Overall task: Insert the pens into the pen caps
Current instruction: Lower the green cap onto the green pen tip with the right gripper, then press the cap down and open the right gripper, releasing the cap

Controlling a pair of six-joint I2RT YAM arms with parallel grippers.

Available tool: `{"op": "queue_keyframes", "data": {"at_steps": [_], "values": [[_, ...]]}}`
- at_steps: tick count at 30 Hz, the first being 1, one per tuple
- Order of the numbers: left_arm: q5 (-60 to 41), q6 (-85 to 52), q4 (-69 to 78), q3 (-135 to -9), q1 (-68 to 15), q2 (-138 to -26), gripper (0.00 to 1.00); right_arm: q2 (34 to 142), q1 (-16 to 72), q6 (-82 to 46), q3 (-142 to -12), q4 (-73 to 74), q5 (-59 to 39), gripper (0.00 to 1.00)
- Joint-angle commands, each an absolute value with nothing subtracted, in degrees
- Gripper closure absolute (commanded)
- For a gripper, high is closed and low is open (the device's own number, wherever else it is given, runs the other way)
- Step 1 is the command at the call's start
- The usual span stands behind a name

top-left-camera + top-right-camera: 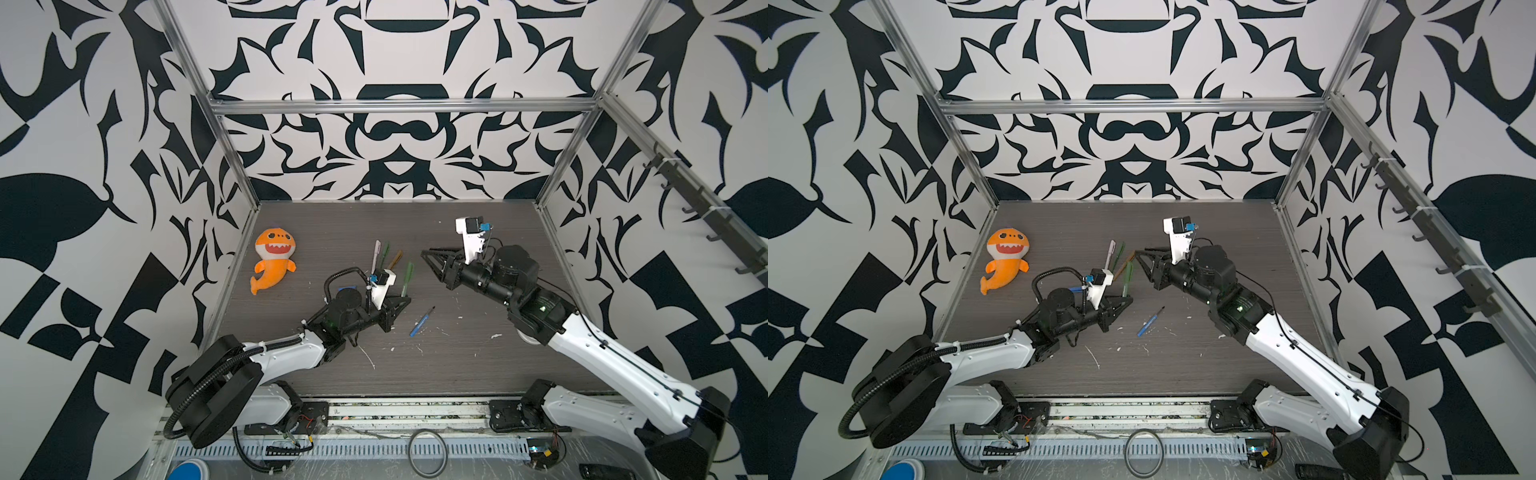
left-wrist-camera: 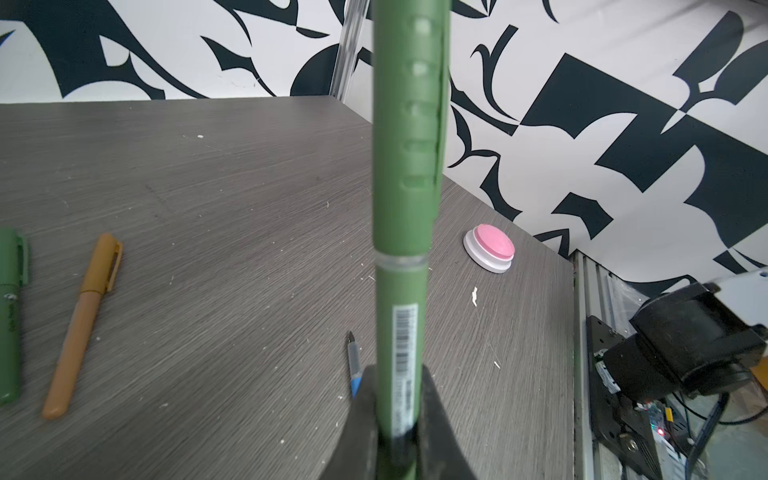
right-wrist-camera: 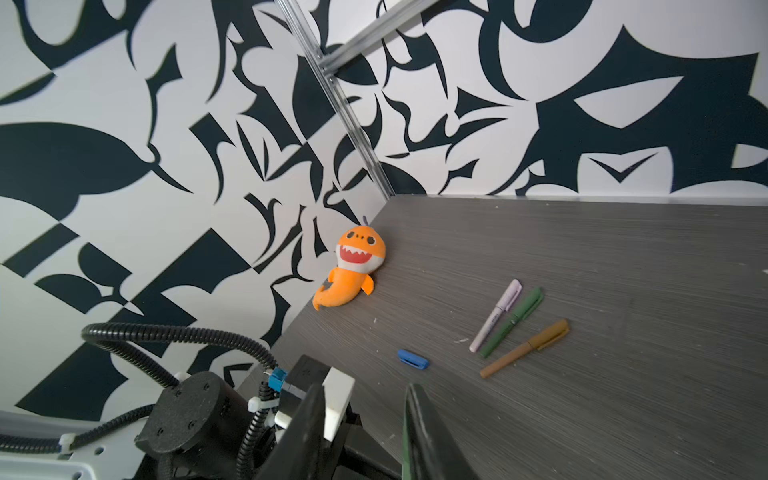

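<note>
A grey wood-grain surface (image 1: pixel 457 365) carries everything. The left pincer (image 1: pixel 403 300) pinches a capped green pen (image 2: pixel 409 166) low on its barrel, raised off the surface with the cap end away from the grip. The right pincer (image 3: pixel 365 390) hangs spread and empty. Three capped pens (image 3: pixel 513 322) lie together farther back. An uncapped blue pen (image 1: pixel 422 322) lies in front, with its blue cap (image 3: pixel 412 359) well apart. The blue pen looks light, stiff and slick, so a mid-barrel hold, clear of the tip, seems best.

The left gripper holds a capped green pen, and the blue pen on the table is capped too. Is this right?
No: the blue pen is uncapped, its dark tip bare in both top views. The left gripper does hold a capped green pen.
</note>
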State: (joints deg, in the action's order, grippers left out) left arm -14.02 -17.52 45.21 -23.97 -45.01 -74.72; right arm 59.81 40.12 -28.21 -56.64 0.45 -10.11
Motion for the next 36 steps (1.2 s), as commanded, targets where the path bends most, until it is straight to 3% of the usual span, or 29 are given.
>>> {"op": "queue_keyframes", "data": {"at_steps": [1,9,26,31,36], "values": [[-15.5,-16.0,47.6,-23.9,-44.8,-73.9,0.95,63.7,39.7,-23.4,-65.0,-12.0,-8.5,0.64],[-15.9,-15.1,44.0,-25.2,-44.8,-70.9,0.95,69.1,39.6,-24.1,-68.6,-14.7,-13.9,0.64],[-18.2,-15.3,41.6,-26.8,-44.8,-71.0,0.95,71.8,39.7,-25.9,-66.0,-11.7,-18.1,0.76],[-17.8,-16.3,41.9,-27.0,-44.9,-70.9,0.95,72.1,39.6,-25.4,-65.2,-10.7,-19.8,0.96],[-14.8,-20.3,46.4,-27.3,-44.9,-70.9,0.96,70.4,39.7,-23.3,-60.9,-6.8,-22.5,0.99]]}}
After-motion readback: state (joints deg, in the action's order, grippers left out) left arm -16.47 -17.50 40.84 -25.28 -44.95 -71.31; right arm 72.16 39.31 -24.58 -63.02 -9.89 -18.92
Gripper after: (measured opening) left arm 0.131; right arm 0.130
